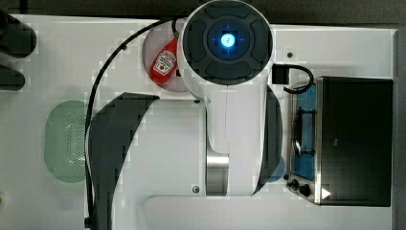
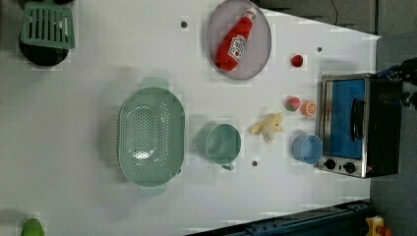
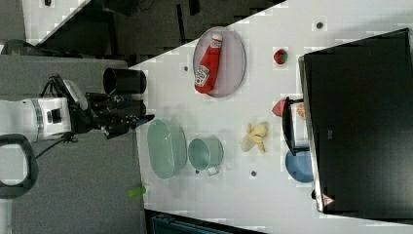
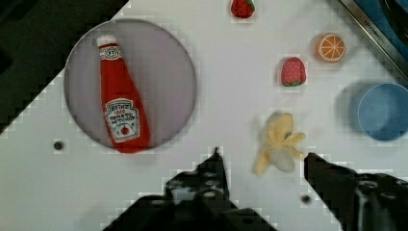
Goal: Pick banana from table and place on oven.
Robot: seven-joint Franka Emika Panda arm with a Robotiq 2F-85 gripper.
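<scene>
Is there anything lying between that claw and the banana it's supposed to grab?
Nothing visible does. In the wrist view the open gripper hangs above the banana, with bare table around it. The blue bowl and strawberry sit off to the sides.

The worktop (image 2: 98,73) looks smooth, matt white. The oven (image 2: 361,125) has a brushed silver metal frame, glossy bluish glass door and matt black top. The colander (image 2: 150,136) looks like perforated matt green plastic. The ketchup bottle (image 4: 120,113) is glossy red plastic.
</scene>
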